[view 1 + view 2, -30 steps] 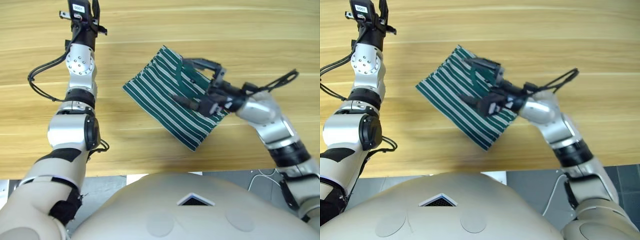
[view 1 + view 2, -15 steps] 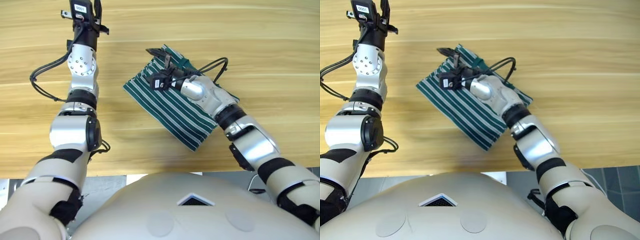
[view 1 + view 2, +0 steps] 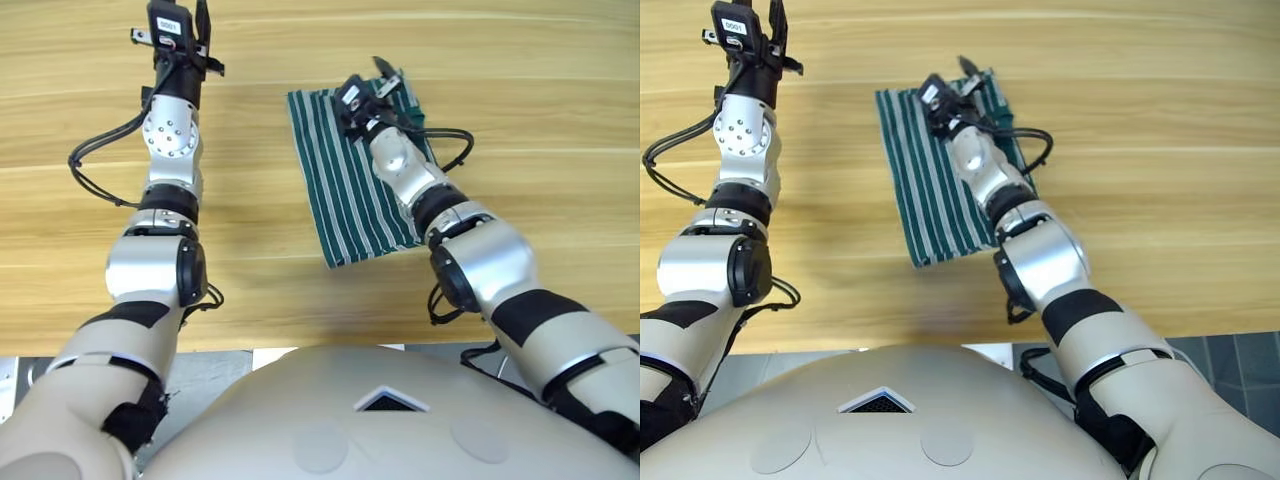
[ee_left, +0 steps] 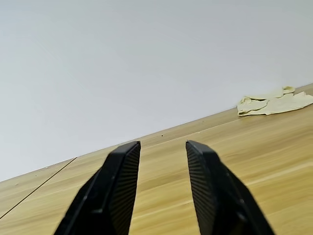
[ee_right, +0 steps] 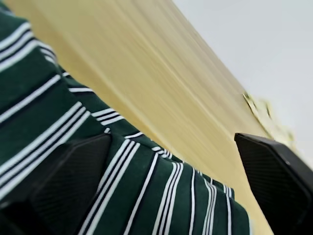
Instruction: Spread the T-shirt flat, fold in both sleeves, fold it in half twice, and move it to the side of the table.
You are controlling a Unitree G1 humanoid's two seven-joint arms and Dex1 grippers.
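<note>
**Folded T-shirt flat on the desk, right hand open at its far edge**

The T-shirt point(image 3: 345, 190), dark green with thin white stripes, is seen folded into a long rectangle and laid flat on the wooden desk point(image 3: 530, 130). Its long sides run from near to far at a slight tilt, so that the near end sits a little further right than the far end. The stripes follow the long sides.

The right hand point(image 5: 171, 139) is held at the far right corner of the T-shirt, with the right forearm stretched over the garment's right part. Its two fingers are spread wide apart and nothing is gripped between them. One dark finger point(image 5: 63, 186) is seen low over the striped fabric, while the other is placed beyond the fabric's edge; whether either presses on the cloth cannot be told.

The left hand point(image 4: 161, 144) is found well to the left of the T-shirt, at the far left of the scene, apart from the garment. Its ribbed fingers point(image 4: 124, 186) are parted by a moderate gap and nothing is held in them. Beyond it, a pale crumpled cloth point(image 4: 274, 103) is seen lying on the far part of the desk.
</note>
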